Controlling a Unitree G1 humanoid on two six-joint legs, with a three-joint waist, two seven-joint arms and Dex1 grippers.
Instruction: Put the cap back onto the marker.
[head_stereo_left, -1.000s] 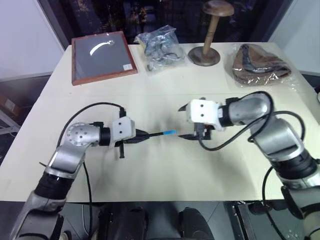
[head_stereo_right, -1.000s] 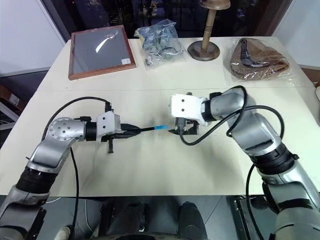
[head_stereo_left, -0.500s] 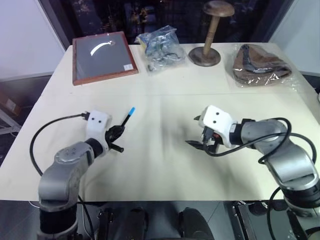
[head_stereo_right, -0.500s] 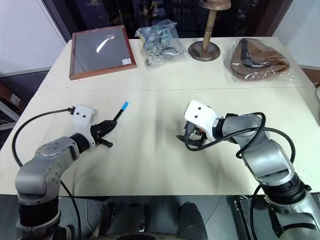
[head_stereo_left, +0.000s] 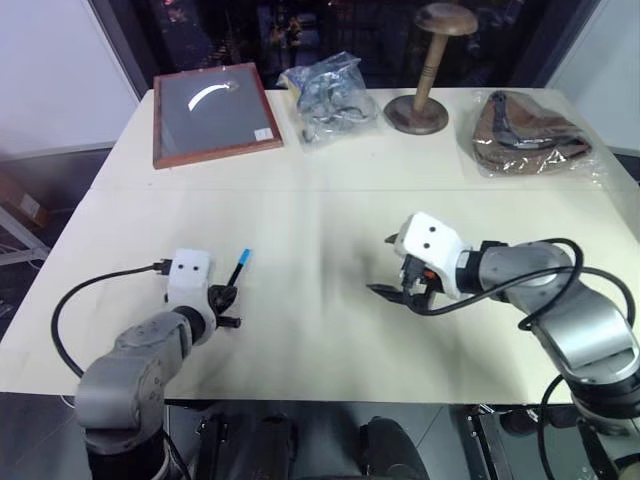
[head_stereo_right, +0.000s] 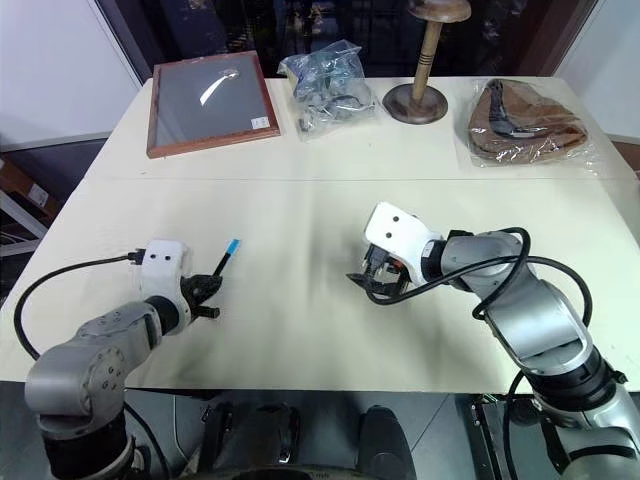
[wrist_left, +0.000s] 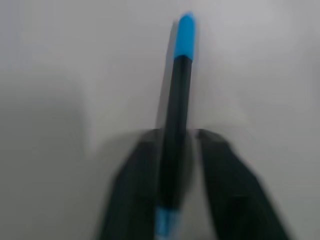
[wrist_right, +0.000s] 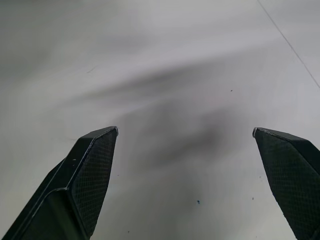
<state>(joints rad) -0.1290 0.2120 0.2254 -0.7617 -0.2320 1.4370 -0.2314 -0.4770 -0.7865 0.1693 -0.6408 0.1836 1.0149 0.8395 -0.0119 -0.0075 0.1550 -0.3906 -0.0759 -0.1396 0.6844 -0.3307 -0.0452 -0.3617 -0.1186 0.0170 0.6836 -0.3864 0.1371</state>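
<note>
Left tool (wrist_left: 175, 165) loosely straddles the marker (wrist_left: 176, 110), cap (wrist_left: 185, 35) on; right tool (wrist_right: 187, 145) spread, empty. Marker looks light, stiff, slick: grip mid-barrel.

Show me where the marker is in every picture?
Left eye view: the marker lies on the table's left side, ahead of the left gripper.
Right eye view: the marker, same spot, left of centre.
Left wrist view: the marker runs between the two black fingers.
Right wrist view: not in it.
Shared landmark: its light blue tip.
</note>
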